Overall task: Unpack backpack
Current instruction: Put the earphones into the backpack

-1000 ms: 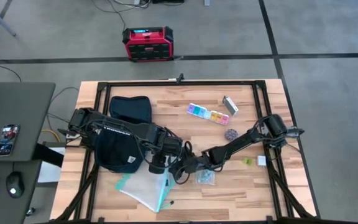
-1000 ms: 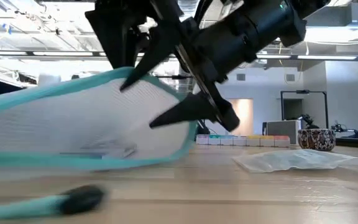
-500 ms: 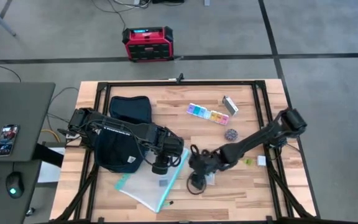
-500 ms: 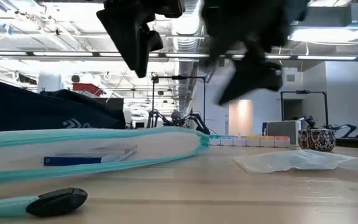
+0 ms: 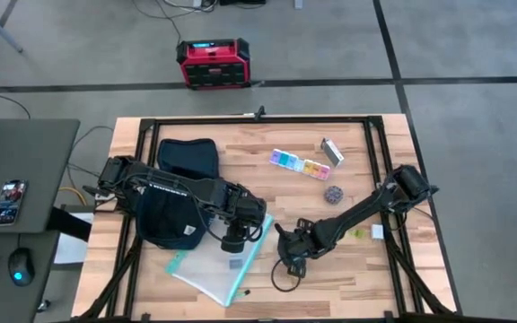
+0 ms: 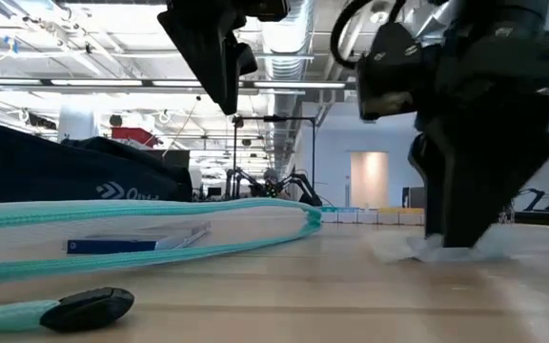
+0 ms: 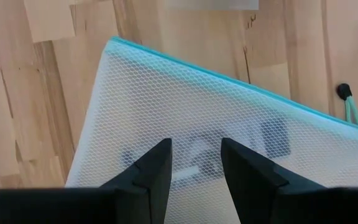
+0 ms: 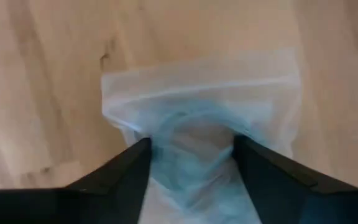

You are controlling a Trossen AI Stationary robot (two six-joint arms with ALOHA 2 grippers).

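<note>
Right hand (image 8: 190,158) spread over a clear plastic bag (image 8: 201,118) on the worktop (image 5: 330,278), backpack (image 5: 170,215) well apart beyond the released left hand (image 7: 196,162), nearer it.

White honeycomb mesh pouch (image 7: 229,118) under the left gripper (image 7: 196,158), trimmed teal, with a black zip pull (image 6: 89,307). Beside it the navy backpack (image 5: 170,211). Below the right gripper (image 8: 190,155), a clear bag (image 8: 197,99) tinted pale blue, on blond wood table (image 5: 330,278).
</note>
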